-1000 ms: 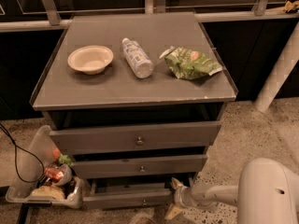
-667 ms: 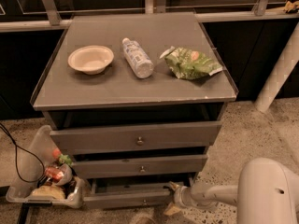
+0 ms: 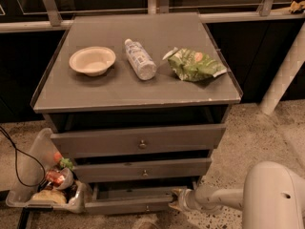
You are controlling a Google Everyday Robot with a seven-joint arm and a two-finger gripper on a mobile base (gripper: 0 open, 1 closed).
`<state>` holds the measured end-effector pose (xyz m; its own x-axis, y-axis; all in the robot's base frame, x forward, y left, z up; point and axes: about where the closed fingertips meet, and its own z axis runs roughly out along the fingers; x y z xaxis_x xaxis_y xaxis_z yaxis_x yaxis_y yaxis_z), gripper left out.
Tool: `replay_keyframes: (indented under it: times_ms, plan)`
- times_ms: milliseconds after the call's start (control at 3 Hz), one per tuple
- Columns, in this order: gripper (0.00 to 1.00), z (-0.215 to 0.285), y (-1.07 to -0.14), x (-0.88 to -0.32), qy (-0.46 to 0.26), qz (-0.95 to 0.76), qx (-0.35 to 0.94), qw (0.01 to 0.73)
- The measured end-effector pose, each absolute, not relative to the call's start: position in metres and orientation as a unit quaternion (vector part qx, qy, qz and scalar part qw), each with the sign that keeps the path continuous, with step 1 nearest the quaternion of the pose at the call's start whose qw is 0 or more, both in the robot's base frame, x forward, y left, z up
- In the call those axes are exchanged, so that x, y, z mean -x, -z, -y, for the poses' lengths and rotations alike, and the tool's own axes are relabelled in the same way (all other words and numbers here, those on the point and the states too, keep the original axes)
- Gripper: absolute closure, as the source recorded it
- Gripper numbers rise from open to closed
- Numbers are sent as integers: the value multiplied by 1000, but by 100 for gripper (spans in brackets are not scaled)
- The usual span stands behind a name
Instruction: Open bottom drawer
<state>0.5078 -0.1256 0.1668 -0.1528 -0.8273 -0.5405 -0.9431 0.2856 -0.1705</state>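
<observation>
a bowl [image 3: 92, 60], a bottle [image 3: 140, 59] on its side and a green bag [image 3: 193, 65] rest on the cabinet top [image 3: 119, 92]; a cluttered tub [image 3: 27, 168] sits alongside.

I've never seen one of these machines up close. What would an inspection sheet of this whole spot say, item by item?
Surface: grey cabinet top, flat, raised rim.
Job's things: bottom drawer with slim grey front, partly pulled out, shallow tray showing.
Clutter: white paper bowl, clear plastic bottle lying on its side, green snack bag, all on top.
Gripper: gripper low at that drawer's right end, on a white arm.
Cables: black cable looping on the floor, left.
Surroundings: clear plastic bin of packets beside the cabinet; white pole; speckled floor.
</observation>
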Motion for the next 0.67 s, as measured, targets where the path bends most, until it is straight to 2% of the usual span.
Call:
replay_keyframes:
  times_ms: [333,667]
  plan:
    - [87,126,-167,-508,-104,-752,589,278]
    - [100,125,-167,-508,-104,-752,589,278]
